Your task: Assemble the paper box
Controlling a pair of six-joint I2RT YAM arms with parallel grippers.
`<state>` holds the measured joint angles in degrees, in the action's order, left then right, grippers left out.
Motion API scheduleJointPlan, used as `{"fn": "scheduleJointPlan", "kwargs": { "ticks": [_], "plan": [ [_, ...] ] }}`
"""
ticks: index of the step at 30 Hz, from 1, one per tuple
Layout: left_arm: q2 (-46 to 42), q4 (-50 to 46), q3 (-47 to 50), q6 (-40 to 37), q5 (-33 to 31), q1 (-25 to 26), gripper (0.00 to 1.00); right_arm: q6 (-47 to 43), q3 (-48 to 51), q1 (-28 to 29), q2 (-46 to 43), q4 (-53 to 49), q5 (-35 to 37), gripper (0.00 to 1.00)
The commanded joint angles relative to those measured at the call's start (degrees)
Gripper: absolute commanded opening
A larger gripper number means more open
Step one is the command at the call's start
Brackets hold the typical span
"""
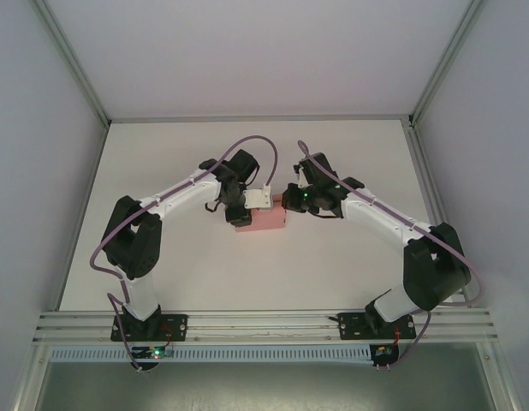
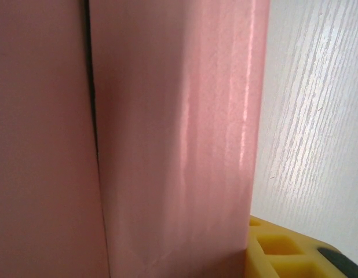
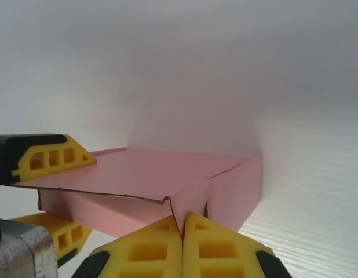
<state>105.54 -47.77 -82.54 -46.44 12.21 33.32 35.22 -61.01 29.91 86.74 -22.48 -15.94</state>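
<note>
The left gripper (image 1: 246,211) is seen reaching in from the left, and its yellow fingers (image 3: 51,157) are spread wide, one laid on top of the lid and the other set beneath the left end. The box appears to be clamped between them, presumably so that the lid is pressed flat and the body is kept from sliding. In the left wrist view the pink card (image 2: 167,145) is shown at very close range, with a dark seam between two panels and one finger (image 2: 277,250) touching its lower edge. The paper box (image 1: 263,223) is found on the white table (image 1: 205,282), near the middle, between the two grippers, already folded into a low rectangular shape. At its right end a corner of card is pinched by the right gripper (image 3: 183,234), whose fingers are drawn fully together on it. It is judged that a side flap is being tucked or creased there while the opposite end is braced.
</note>
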Motion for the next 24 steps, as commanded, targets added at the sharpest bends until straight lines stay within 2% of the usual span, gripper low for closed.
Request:
{"fn": "scheduleJointPlan", "kwargs": {
  "ticks": [1, 3, 7, 11, 17, 20, 24],
  "plan": [
    [2.6, 1.0, -0.7, -1.3, 2.1, 2.0, 0.42, -8.8, -0.4, 2.2, -1.4, -3.1, 2.8, 0.00],
    [2.8, 0.8, -0.8, -1.4, 1.8, 2.1, 0.41, -12.4, 0.4, 2.4, -2.3, -4.3, 7.1, 0.00],
    [3.2, 0.1, -1.0, -1.5, 1.3, 2.0, 0.41, -13.4, -1.1, 2.4, -2.9, -8.1, 12.5, 0.00],
    [3.1, 0.4, -0.9, -1.4, 1.9, 2.0, 0.42, -14.2, 3.0, 3.9, -4.6, -0.8, 10.3, 0.00],
    [3.8, 0.0, -1.8, -1.4, 2.3, 2.0, 0.42, -6.9, 4.0, 3.6, -5.9, 4.4, 9.7, 0.00],
    [3.7, -0.2, -1.8, -1.9, 2.5, 2.1, 0.42, -1.1, 2.0, 1.7, -7.0, 4.6, 5.4, 0.00],
    [3.9, 0.2, -1.6, -2.3, 3.6, 2.1, 0.41, 6.1, 1.9, -1.9, -5.7, 9.9, -9.8, 0.00]
  ]
}}
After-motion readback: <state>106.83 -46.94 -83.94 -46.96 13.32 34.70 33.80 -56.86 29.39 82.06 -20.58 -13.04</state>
